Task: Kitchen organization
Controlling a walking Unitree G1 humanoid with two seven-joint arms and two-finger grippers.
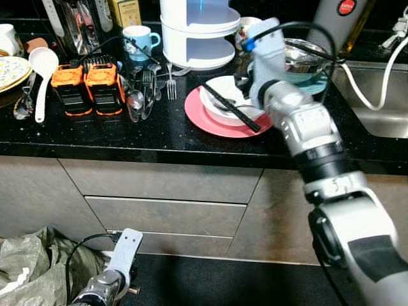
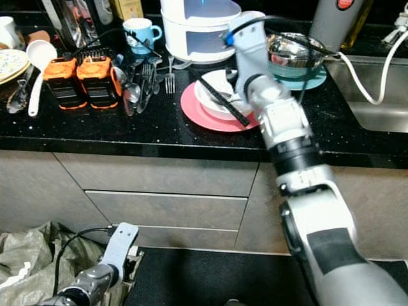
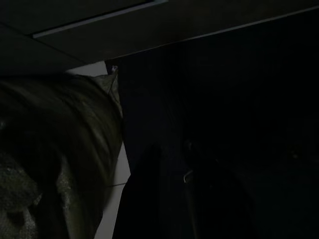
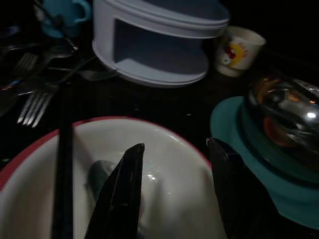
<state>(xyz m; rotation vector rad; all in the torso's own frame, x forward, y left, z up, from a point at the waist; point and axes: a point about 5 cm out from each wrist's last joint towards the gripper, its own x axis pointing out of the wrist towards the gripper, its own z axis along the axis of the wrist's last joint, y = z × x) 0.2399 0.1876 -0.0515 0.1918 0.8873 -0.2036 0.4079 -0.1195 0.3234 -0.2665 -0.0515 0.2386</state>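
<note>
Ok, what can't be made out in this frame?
- Right gripper: eye views, hidden behind its own wrist over the white bowl.
- Left gripper: left wrist view too dark to read.
- Dark object in the bowl: shaded, unidentifiable.
- Sink: cut by the eye view's edge.

Right silver arm (image 1: 331,185) reaches up and forward over the front edge of the black worktop (image 1: 159,137), wrist about level, pointing forward. Right gripper (image 4: 174,194): two long black fingers (image 4: 119,194) spread apart, nothing between them. Left silver arm (image 1: 105,284) hangs low, below the worktop's front edge. Left gripper (image 3: 169,199): dark, finger state unclear.
</note>
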